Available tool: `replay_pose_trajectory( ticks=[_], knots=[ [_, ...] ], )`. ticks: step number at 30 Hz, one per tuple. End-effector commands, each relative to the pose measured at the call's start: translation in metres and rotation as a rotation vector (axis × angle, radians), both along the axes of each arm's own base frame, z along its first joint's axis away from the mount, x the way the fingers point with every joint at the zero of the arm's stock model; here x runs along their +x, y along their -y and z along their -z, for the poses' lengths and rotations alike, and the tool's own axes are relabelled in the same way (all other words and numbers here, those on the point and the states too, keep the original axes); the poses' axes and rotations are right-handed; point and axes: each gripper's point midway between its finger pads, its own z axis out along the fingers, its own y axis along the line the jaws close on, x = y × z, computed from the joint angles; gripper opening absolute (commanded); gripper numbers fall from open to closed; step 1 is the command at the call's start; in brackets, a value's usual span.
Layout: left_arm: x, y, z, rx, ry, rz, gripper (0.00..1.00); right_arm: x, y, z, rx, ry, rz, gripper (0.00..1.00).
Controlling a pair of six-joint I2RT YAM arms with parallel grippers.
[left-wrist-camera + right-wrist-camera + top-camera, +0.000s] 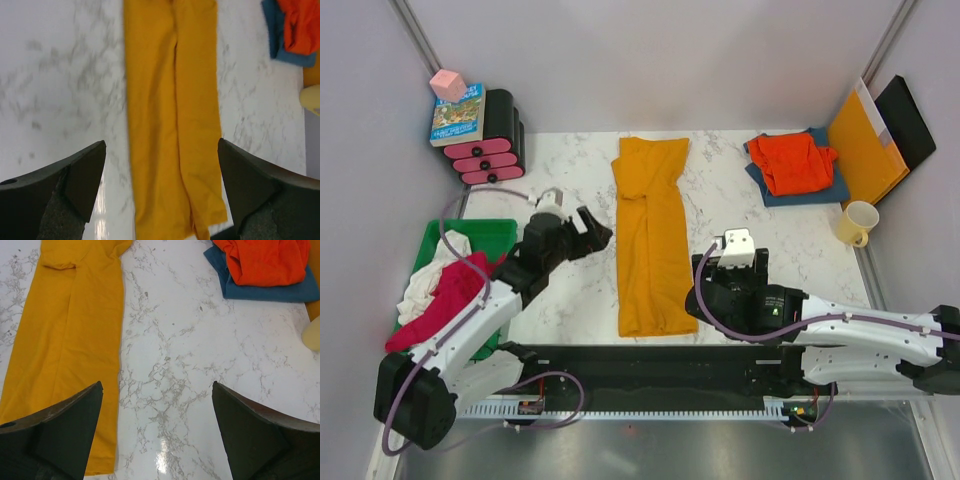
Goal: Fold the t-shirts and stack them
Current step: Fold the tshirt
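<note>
The mustard-yellow t-shirt lies flat down the middle of the bench, both sides folded in to make a narrow strip. Its long axis runs from the near edge straight toward the far edge. A tucked sleeve shows at the far end in the right wrist view, so I judge the shoulders point to the far edge and the hem to the near edge. That placement suits me: each arm gets one long side, and the remaining folds can go end over end along that axis.

The left gripper sits just left of the strip and faces it, fingers spread wide and holding nothing. The right gripper is over bare bench just right of the strip, fingers likewise wide apart and empty.

The red-orange t-shirt rests on the dark blue t-shirt near the far right corner, which I take to be the stack this one will join. The magenta t-shirt and white t-shirt lie crumpled in the green bin at the left edge.
</note>
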Motion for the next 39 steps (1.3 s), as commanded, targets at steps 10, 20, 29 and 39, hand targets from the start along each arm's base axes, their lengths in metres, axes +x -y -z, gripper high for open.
replay_pose_trajectory(
  ticks=[10,20,29,39],
  knots=[
    [-0.172,0.035,0.122,0.204,-0.654,0.092,0.94,0.003,-0.027,0.023,0.013,-0.028,-0.028,0.98],
    [-0.196,0.034,0.140,0.186,-0.646,0.046,0.65,0.000,-0.029,0.033,0.025,-0.059,-0.035,0.97],
    [-0.183,0.036,0.157,0.270,-0.588,0.080,0.63,-0.002,-0.028,0.039,0.024,-0.073,-0.035,0.97],
    [-0.180,0.060,0.168,0.250,-0.614,0.129,0.61,-0.003,-0.024,0.043,0.010,-0.079,-0.039,0.97]
  ],
)
